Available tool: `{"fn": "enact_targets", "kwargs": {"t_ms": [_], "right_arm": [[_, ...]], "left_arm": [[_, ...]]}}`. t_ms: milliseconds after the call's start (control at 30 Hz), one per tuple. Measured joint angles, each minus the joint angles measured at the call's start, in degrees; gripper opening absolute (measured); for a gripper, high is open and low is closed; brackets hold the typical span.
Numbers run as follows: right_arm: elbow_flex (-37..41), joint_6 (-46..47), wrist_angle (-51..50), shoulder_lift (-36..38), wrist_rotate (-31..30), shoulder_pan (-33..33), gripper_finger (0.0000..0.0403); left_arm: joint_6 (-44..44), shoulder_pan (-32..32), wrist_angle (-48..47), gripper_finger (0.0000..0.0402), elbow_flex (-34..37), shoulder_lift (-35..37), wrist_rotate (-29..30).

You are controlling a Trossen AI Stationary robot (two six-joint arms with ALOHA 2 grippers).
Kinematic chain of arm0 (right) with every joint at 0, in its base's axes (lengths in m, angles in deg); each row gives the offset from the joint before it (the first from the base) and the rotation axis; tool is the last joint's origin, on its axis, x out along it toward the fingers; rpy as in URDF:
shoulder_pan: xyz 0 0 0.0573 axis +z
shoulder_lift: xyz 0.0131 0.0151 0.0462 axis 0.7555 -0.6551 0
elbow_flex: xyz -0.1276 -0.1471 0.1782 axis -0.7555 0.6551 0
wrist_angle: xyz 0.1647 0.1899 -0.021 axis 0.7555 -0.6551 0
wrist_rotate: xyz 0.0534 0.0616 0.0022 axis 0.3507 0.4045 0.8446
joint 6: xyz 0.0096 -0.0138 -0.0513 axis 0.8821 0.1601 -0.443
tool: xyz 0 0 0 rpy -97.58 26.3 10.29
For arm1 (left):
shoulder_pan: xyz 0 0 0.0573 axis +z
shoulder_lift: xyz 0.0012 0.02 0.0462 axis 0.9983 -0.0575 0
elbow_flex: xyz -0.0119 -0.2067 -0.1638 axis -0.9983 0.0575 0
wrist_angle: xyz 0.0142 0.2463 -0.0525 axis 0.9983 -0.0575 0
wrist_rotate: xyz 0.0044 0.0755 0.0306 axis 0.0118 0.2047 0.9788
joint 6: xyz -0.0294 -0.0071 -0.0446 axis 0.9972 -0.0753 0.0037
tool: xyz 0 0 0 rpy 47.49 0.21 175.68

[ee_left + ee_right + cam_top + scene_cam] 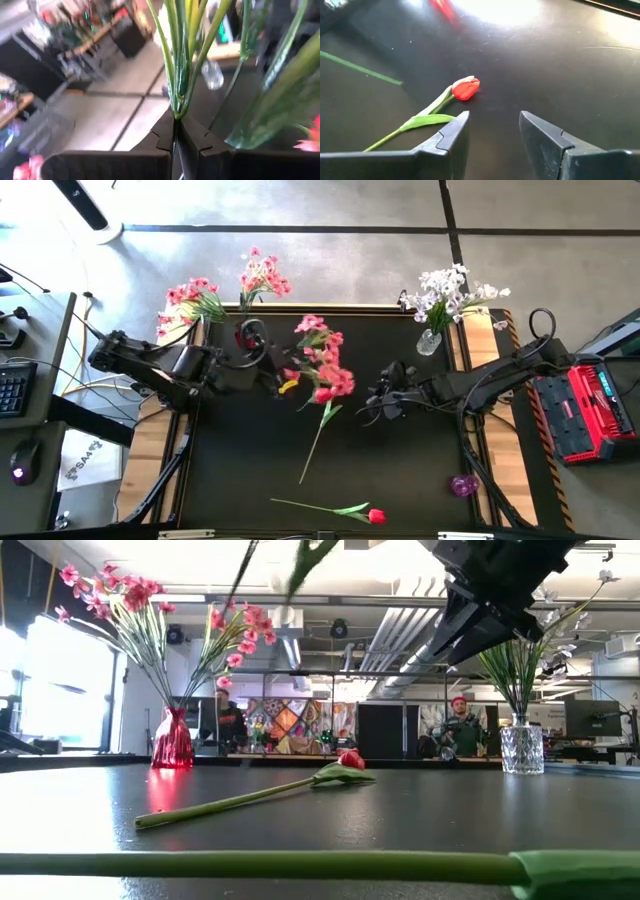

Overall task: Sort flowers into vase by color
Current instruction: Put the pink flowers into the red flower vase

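Observation:
My left gripper (283,377) is shut on a pink blossom spray (322,362) and holds it above the middle of the table. Its green stems (180,60) rise from the fingers in the left wrist view. Under the spray, one red tulip (323,393) lies flat on the table with its stem toward the near edge. The low view also shows this tulip (350,758). My right gripper (375,398) hovers open just right of it, and its wrist view shows the tulip head (466,87) ahead of the fingers. A second red tulip (375,515) lies along the near edge. My left gripper pinches the pink spray's bundled green stems (176,107) between its two shut fingers, just where the stems fork apart. The spray is lifted clear of the table, and the blossoms (330,375) spread to the right of the fingers.
A red vase (245,335) with pink sprays stands at the far left of the mat. A clear vase (428,340) with white sprays stands at the far right. A small purple vase (463,485) sits near the right edge. A red case (585,412) lies off the table's right.

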Motion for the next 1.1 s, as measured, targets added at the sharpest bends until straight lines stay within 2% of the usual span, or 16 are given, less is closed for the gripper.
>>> {"fn": "enact_targets", "kwargs": {"t_ms": [167,233,400,433,500,533,700,800,933,1100], "right_arm": [[0.0,-5.4,0.0,0.0,0.5,-2.6,0.0161],[0.0,-8.0,0.0,0.0,1.1,-3.7,0.0161],[0.0,-15.7,0.0,0.0,2.9,-7.0,0.0161],[0.0,-17.3,0.0,0.0,3.2,-7.6,0.0161],[0.0,-20.7,0.5,0.0,3.4,-8.9,0.0161],[0.0,-22.7,0.9,0.0,3.7,-9.6,0.0161],[0.0,-32.1,1.7,0.0,6.7,-12.7,0.0161],[0.0,-37.1,3.2,0.0,6.8,-14.3,0.0161],[0.0,-39.3,5.4,0.0,8.8,-16.2,0.0161],[0.0,-38.4,6.7,0.0,9.6,-16.8,0.0161]], "left_arm": [[-15.3,-1.2,15.7,0.0,0.0,0.0,9.0],[-19.9,-0.5,18.2,0.0,-0.1,0.0,9.0],[-18.3,0.6,30.3,0.0,0.0,0.7,0.6],[-19.0,1.0,30.4,0.0,-0.1,1.2,0.5],[-18.5,2.2,28.2,0.0,-0.2,1.3,5.1],[-16.5,2.5,27.1,0.0,-0.2,1.2,7.3],[-3.2,4.0,23.3,0.0,0.0,1.1,7.0],[7.0,5.7,14.5,0.0,1.5,1.3,9.0],[23.1,8.1,3.9,0.0,7.2,0.7,8.3],[27.5,11.3,4.6,0.0,15.2,3.0,8.8]]}}
